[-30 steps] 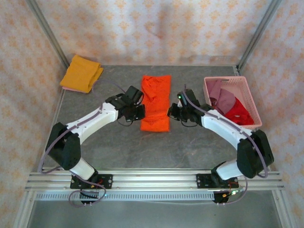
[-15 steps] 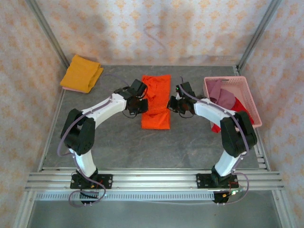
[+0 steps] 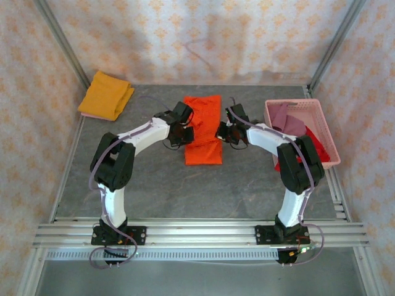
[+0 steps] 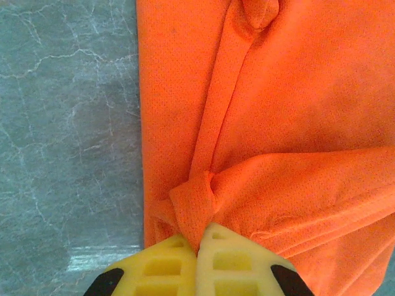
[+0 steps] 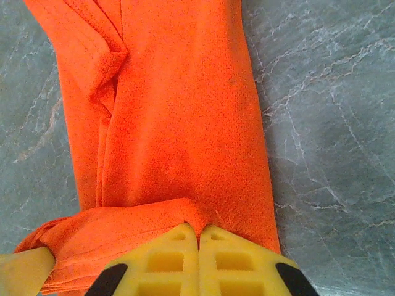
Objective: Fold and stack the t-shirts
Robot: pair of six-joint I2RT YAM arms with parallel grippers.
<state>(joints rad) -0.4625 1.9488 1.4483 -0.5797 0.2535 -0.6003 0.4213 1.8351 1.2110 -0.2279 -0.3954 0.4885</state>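
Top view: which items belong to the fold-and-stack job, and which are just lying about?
Job: orange shirt, yellow shirt, mauve shirt, red shirt.
Lying about: pink basket, holding the mauve and red shirts.

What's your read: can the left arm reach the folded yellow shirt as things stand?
Likely yes, after letting go: the left gripper is shut on the orange shirt. The table between it and the yellow shirt looks bare.
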